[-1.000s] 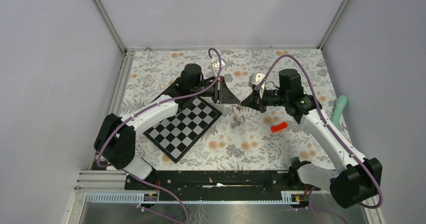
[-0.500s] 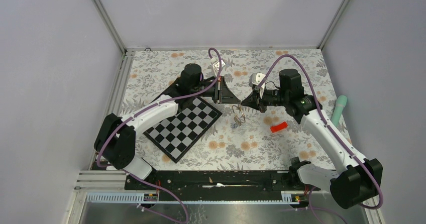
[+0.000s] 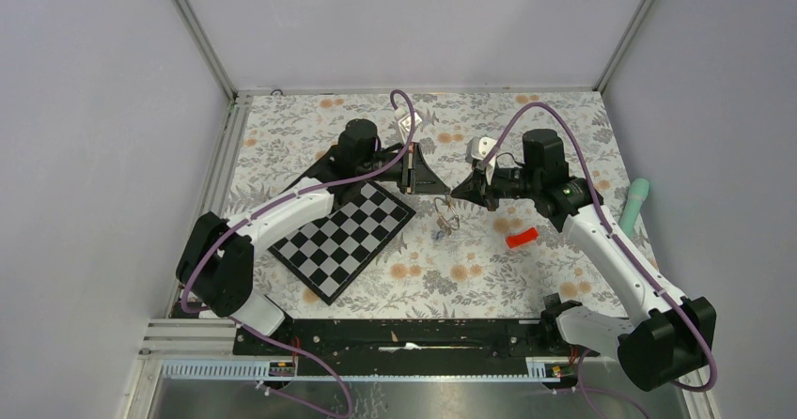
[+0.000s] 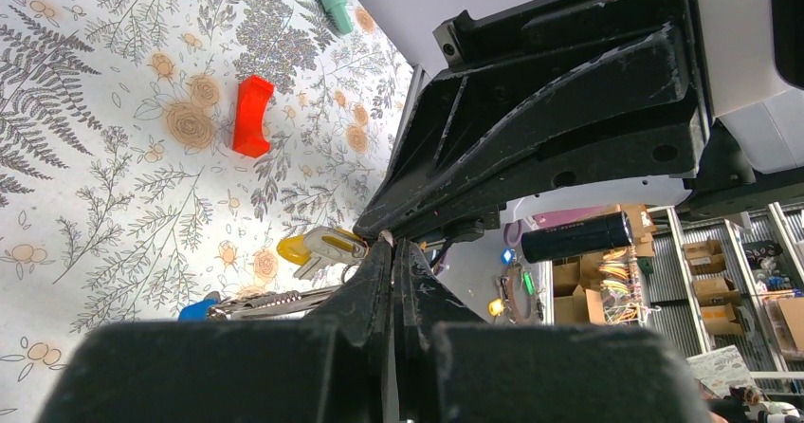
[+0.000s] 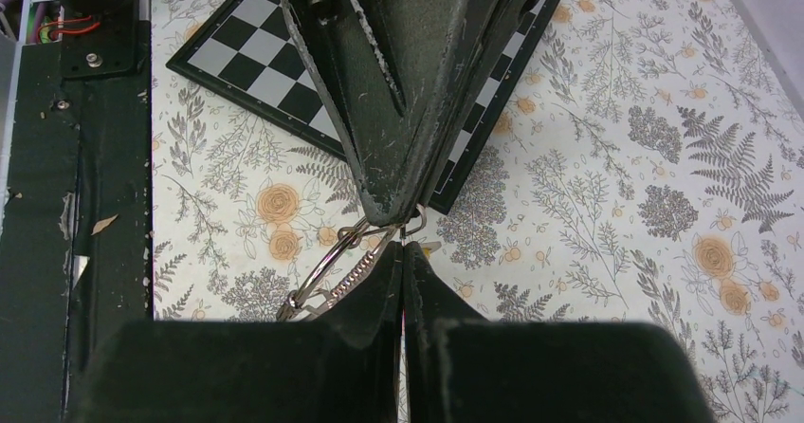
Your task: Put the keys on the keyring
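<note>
Top external view has both arms reaching to the middle of the bench [image 3: 451, 283], where their tips touch. Here the left tool [image 3: 442, 190] is clenched, and in the right wrist view the keyring [image 3: 445, 214] goes into its tip and hangs down from it. Also the right tool [image 3: 461, 192] is clenched, with its tip just under the ring; whether it pinches the ring or a key I cannot tell. Just beside the ring, on its near side, are the keys [image 3: 438, 233], one with a blue cap [image 4: 194, 307] and one with a yellow head [image 4: 301, 248].

To the left, the right corner of the chessboard [image 3: 343, 240] is near the ring but apart from it. A red piece [image 3: 522, 238] lies to the right, apart. Open flowered cloth is on the near side. A green item [image 3: 635, 203] lies at the right edge of the bench.
</note>
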{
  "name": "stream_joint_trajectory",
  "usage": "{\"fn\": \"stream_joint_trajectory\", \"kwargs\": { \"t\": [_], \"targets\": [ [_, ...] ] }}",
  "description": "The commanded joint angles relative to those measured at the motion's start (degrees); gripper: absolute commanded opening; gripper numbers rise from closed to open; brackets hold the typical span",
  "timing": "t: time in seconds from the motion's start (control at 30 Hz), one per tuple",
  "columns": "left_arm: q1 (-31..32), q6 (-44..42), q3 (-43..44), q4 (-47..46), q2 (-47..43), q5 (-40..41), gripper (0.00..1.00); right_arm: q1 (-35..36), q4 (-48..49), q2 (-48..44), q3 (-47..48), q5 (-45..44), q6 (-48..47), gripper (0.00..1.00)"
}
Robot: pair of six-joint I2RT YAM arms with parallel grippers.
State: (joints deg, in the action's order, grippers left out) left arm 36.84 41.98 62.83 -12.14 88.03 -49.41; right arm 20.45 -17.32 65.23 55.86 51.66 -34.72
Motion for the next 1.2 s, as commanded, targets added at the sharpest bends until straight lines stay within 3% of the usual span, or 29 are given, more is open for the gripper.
{"fn": "stream_joint_trajectory", "kwargs": {
  "t": [0.0, 1.17],
  "targets": [
    [0.91, -0.49, -0.08, -2.45, -0.82, -1.36, 0.00, -0.32, 2.11, -1.42, 2.33, 0.24, -1.55, 0.00],
    [0.69, -0.76, -0.22, -2.27, -1.02, -1.05, 0.00, -0.41, -3.97, -1.61, 3.71, 5.55, -6.51, 0.00]
  ]
}}
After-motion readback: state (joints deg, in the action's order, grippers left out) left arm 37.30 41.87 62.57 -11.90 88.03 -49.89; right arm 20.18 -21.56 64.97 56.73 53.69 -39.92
